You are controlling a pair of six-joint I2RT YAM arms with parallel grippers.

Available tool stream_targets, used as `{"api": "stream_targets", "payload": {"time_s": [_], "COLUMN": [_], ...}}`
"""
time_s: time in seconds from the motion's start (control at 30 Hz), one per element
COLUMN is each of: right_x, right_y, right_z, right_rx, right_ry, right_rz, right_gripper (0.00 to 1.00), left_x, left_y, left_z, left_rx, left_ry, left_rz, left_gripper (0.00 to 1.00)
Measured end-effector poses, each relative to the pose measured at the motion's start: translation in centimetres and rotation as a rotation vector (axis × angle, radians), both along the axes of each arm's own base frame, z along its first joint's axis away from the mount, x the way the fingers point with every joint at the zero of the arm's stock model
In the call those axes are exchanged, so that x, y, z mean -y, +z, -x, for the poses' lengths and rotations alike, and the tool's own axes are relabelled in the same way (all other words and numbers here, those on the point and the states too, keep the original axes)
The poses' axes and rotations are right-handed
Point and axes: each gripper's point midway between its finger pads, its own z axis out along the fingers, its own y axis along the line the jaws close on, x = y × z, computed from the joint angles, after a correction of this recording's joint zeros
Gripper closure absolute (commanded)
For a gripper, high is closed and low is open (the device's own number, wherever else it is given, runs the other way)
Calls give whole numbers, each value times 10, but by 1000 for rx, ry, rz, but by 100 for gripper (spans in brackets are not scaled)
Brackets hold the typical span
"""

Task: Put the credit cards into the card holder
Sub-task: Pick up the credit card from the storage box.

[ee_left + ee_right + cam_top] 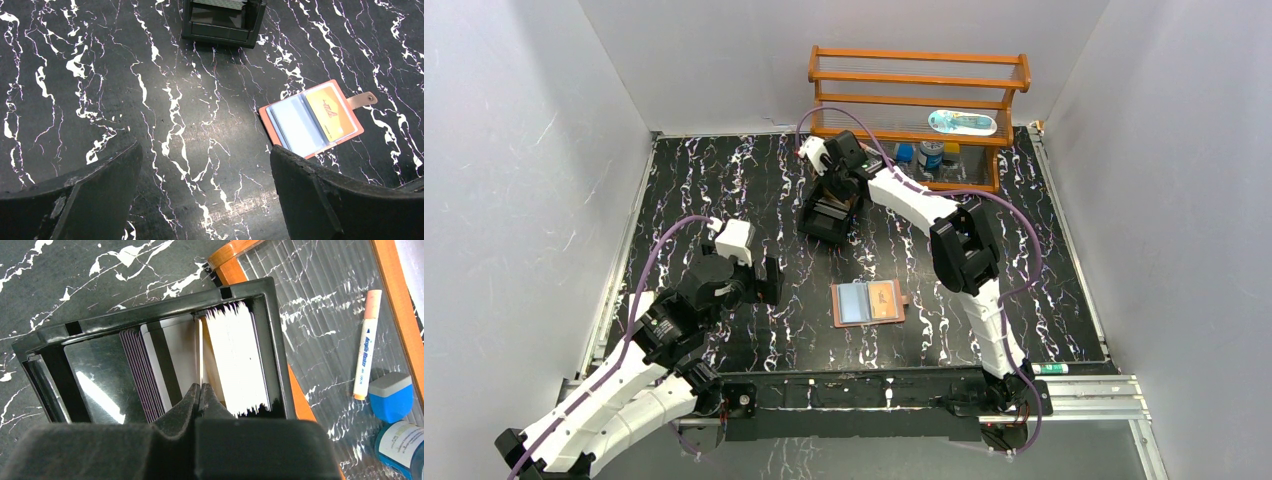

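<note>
Open counter (pixel 150 100) rings the unfolded card holder (pixel 869 302), one pocket filled; left end effector (pixel 205 150) spread wide; right end effector (pixel 201 390) clenched, seemingly pinching a credit card (pixel 200 350) in the black tray (pixel 150 311).

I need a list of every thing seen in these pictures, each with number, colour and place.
table: one, black with white veins, under everything.
card holder: one, tan, open at the table's middle.
orange card: one, in its right pocket.
wooden rack: one, orange, far edge.
black tray: one, black, before the rack.
stacked cards: number unclear, white and dark, upright in the tray.
marker: one, white, rack's lower shelf.
blue block: one, blue, same shelf.
bottle: one, blue, same shelf.
left gripper: one, black, open above the table.
right gripper: one, black, shut on a single card in the tray.
</note>
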Motion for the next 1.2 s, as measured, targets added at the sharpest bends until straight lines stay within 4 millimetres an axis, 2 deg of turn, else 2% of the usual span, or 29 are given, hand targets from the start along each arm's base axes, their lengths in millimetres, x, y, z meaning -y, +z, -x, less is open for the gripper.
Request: {"api": "stream_targets", "payload": {"time_s": [0.07,0.17,0.23,0.33,0.37,0.53,0.63,0.77,0.9,1.0,1.13,1.2], "right_x": [1,3,4,4,4,6,6,7,7,8,11,11], "right_y": [1,3,4,4,4,5,5,8,10,10,10,10], "right_z": [-1,-3,-4,-4,-4,-6,-6,-9,-10,-11,-13,-13], "right_rx": [1,9,13,12,12,23,26,40,48,55,68,70], "right_ry": [-5,-12,-11,-11,-11,-11,-7,-12,-2,0,-2,2], "right_rz": [1,7,9,10,10,24,28,34,39,49,63,68], "right_gripper": [90,100,100,90,90,99,89,94,85,85,91,85], "left_x": [0,0,1,1,1,2,3,3,4,4,4,4], "left_y": [0,-1,-1,-2,-2,-2,-2,-3,-3,-3,-3,-3], "left_z": [0,0,0,0,0,0,1,1,1,1,1,1], "left_rx": [0,-3,-5,-6,-7,-9,-11,-14,-15,-16,-16,-16], "left_ry": [0,-1,-3,-3,-4,-9,-13,-14,-16,-17,-19,-19], "left_rz": [-1,-2,-3,-3,-3,-1,-1,-3,-2,-2,-1,-1], "left_gripper": [1,1,1,1,1,1,1,1,1,1,1,1]}}
